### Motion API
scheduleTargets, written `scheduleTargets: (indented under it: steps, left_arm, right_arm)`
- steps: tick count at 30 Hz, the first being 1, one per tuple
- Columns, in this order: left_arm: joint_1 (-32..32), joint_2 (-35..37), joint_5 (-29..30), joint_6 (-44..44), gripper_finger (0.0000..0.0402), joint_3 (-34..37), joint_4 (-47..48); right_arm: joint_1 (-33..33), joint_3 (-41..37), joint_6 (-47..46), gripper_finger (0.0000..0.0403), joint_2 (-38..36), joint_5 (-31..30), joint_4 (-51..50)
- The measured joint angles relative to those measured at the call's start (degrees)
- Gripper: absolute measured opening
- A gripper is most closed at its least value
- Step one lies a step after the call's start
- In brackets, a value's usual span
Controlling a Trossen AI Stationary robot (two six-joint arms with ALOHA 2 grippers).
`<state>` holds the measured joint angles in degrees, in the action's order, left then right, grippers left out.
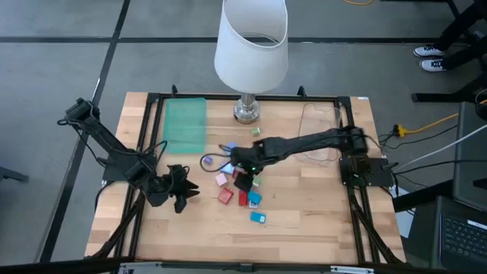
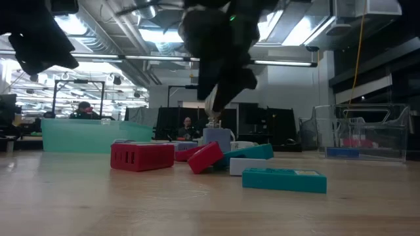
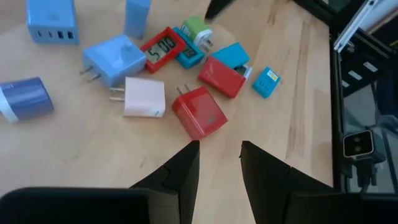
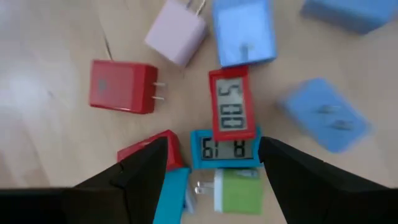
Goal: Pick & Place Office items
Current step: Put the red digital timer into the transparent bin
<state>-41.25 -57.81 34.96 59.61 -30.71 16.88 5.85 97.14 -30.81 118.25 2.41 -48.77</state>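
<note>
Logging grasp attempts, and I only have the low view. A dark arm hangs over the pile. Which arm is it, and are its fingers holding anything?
Observer: It is the right gripper. Its fingers are open and empty, above the red clock and the blue clock.
Operator: Where is the other arm?
Observer: The left gripper waits beside the pile, toward the table's left side. Its fingers are apart with nothing between them, and they point at a red plug block.
Operator: Anything in the green tray yet?
Observer: From above, I see no pieces in the green tray.
</note>
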Motion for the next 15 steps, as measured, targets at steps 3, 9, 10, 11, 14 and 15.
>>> scheduleTargets:
  steps: [3,9,10,11,14,15]
  left_arm:
    - [0.0,2.0,1.1,-2.6,0.0113,0.5,0.0]
    - [0.0,4.6,1.8,-5.2,0.0113,1.3,2.9]
    - [0.0,4.7,1.6,-5.2,0.0113,1.3,3.6]
    - [0.0,5.0,1.5,-5.3,0.0113,1.3,4.1]
    - [0.0,5.1,1.5,-5.6,0.0113,1.3,4.3]
    - [0.0,5.1,1.5,-5.8,0.0113,1.4,4.4]
  right_arm:
    - [0.0,4.7,0.4,0.0265,4.0,0.0,-3.4]
    - [-0.5,7.9,1.2,0.0265,7.7,0.0,-4.6]
    - [-0.7,7.9,1.2,0.0265,8.0,0.0,-4.6]
    - [-0.9,7.9,1.1,0.0265,8.2,0.1,-5.0]
    - [-1.5,7.9,1.4,0.0265,9.0,0.9,-6.2]
    - [-1.7,7.9,1.5,0.0265,9.1,1.3,-6.5]
